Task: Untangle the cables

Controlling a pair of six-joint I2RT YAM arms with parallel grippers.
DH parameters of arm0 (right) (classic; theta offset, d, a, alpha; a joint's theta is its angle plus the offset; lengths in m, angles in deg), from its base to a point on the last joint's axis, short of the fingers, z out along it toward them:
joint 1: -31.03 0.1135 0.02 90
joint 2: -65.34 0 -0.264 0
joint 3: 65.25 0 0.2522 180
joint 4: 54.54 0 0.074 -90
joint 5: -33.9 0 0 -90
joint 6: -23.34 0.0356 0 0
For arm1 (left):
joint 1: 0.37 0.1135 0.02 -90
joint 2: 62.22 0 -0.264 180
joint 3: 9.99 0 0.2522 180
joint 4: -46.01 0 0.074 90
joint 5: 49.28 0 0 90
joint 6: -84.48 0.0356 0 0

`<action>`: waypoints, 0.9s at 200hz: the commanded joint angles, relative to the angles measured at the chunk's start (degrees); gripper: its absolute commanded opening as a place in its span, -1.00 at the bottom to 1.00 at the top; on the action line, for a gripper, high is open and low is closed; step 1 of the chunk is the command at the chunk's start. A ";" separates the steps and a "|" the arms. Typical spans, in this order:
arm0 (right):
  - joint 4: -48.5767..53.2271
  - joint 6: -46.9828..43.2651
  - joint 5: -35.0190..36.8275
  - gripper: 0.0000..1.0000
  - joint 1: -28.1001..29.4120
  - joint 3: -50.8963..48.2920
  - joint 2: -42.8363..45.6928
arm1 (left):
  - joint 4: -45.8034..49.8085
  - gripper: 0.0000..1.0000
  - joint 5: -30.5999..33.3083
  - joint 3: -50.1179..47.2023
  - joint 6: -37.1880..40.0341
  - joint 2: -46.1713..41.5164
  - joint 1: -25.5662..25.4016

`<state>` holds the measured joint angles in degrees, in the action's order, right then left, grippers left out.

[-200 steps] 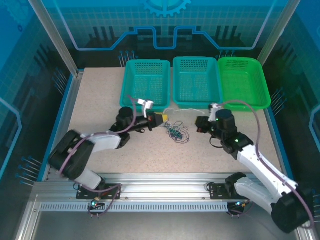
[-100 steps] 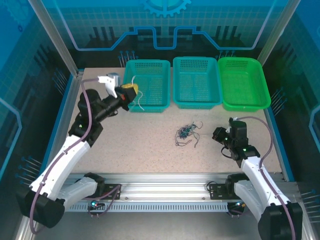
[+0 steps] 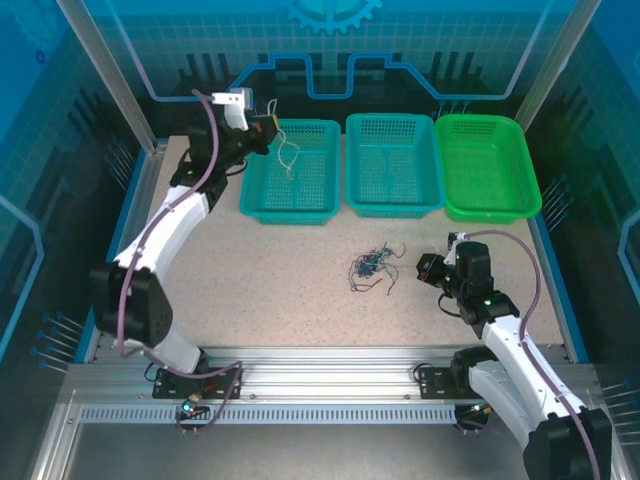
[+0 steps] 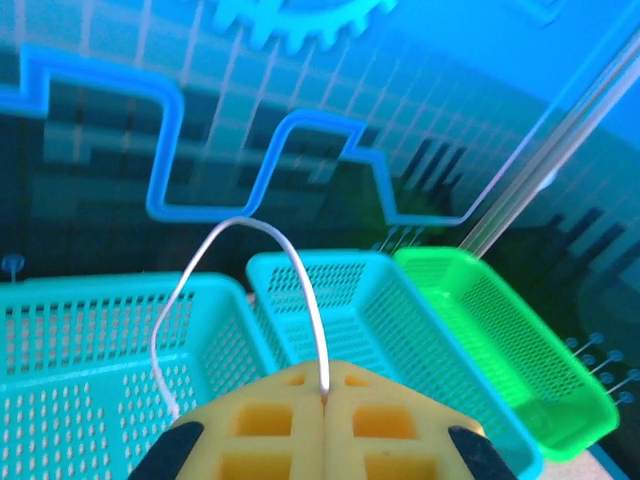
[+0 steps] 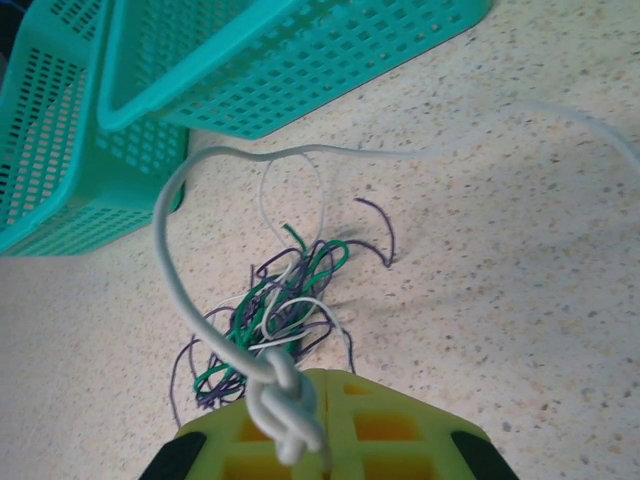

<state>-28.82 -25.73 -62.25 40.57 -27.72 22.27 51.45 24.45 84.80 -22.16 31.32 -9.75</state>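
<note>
Your cables [image 5: 270,315] in the tangle: dark green, purplish-black, a few off-white. White strand [image 4: 300,270] at your left gripper [image 4: 323,398], grey-white strand [image 5: 166,235] at your right gripper [image 5: 322,415]. Left pads [image 4: 265,438] yellow, right pads [image 5: 390,442] lime-yellow, both square-waffled. Left basket [image 3: 290,212] and middle basket [image 3: 393,209] teal, right basket [image 3: 490,213] bright green, all perforated. Table [image 3: 250,280] beige, dark-speckled. Back panel [image 3: 200,40] blue, gridded.

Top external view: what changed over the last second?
The left gripper rose from beside the tangle to above the left teal basket, carrying off a pale strand that now dangles over it. The right gripper drew back toward the near right, shut on a second pale strand. The tangle shifted slightly right. That basket, the middle teal basket and the green basket stayed put.
</note>
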 commanded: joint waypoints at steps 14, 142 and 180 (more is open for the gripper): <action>1.46 -2.09 -3.02 -1.00 2.45 4.73 0.36 | 1.25 -0.26 1.46 3.04 -2.06 5.32 0.42; 4.03 -4.08 -14.12 -1.00 12.82 34.27 -22.71 | -19.68 0.38 -17.98 -30.88 10.59 -16.36 -21.91; -0.75 4.46 -13.79 -1.00 13.25 36.34 -23.74 | -34.19 0.57 -18.72 -31.69 4.08 -3.20 -25.95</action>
<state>-26.26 -27.63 -74.58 52.79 6.44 -1.56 29.55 7.20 53.37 -15.39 20.67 -33.32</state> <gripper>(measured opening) 0.055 0.749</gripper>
